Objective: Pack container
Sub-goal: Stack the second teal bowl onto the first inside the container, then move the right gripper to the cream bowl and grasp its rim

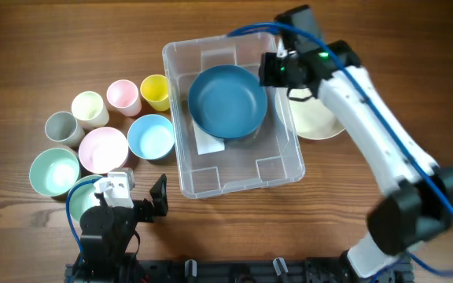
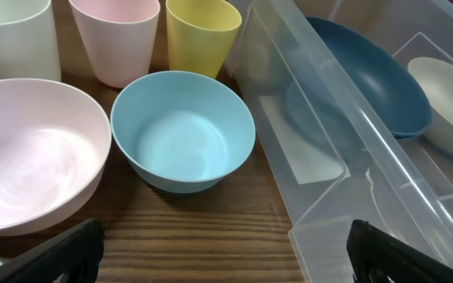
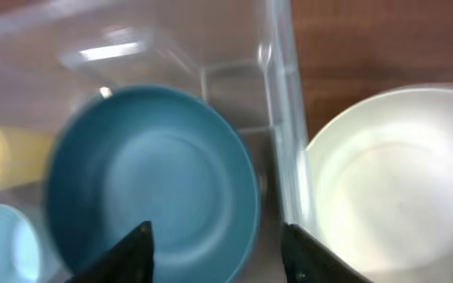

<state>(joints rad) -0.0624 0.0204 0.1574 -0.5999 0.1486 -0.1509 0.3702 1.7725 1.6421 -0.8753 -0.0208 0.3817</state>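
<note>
The container (image 1: 242, 171) is a clear tub in the middle of the table, with a white label on its floor. A dark blue bowl (image 1: 228, 101) lies inside it, toward the back. My right gripper (image 1: 278, 71) is open and empty above the container's right wall. In the right wrist view its fingers (image 3: 219, 245) frame the right rim of the blue bowl (image 3: 152, 185), next to the wall (image 3: 281, 118). My left gripper (image 1: 144, 203) is open and empty, low near the front edge; it also shows in the left wrist view (image 2: 226, 251), facing the container's near left corner (image 2: 352, 157).
A cream bowl (image 1: 317, 118) sits outside the container's right wall. Left of the container stand yellow (image 1: 156, 91), pink (image 1: 123, 96), cream (image 1: 90, 108) and grey (image 1: 61, 127) cups. In front of them are light blue (image 1: 150, 137), pink (image 1: 103, 149) and mint (image 1: 53, 171) bowls.
</note>
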